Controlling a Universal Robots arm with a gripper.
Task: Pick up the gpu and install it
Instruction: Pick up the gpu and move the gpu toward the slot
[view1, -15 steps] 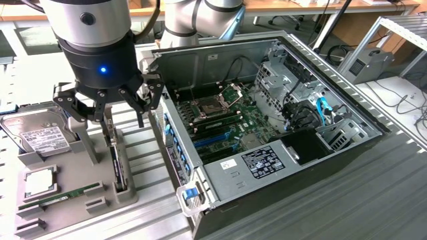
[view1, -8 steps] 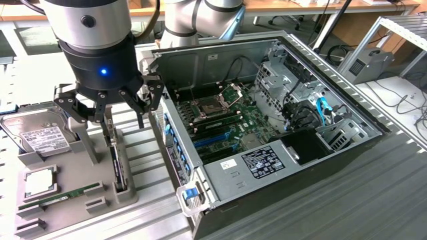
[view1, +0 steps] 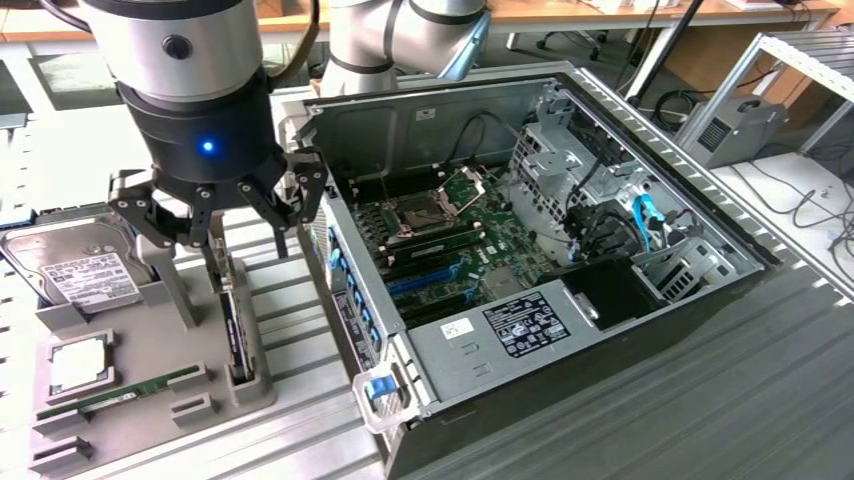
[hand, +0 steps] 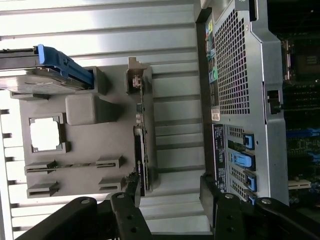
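Hovering open over the upright gpu (view1: 236, 340), the gripper (view1: 220, 235) seemingly has only its left finger in line with it in wrist view.

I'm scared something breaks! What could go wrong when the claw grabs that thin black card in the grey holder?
The thin black card stands on edge in the grey plastic holder; the open black gripper might clip the holder instead. The grey metal computer case sits close beside, so a finger could bump it.
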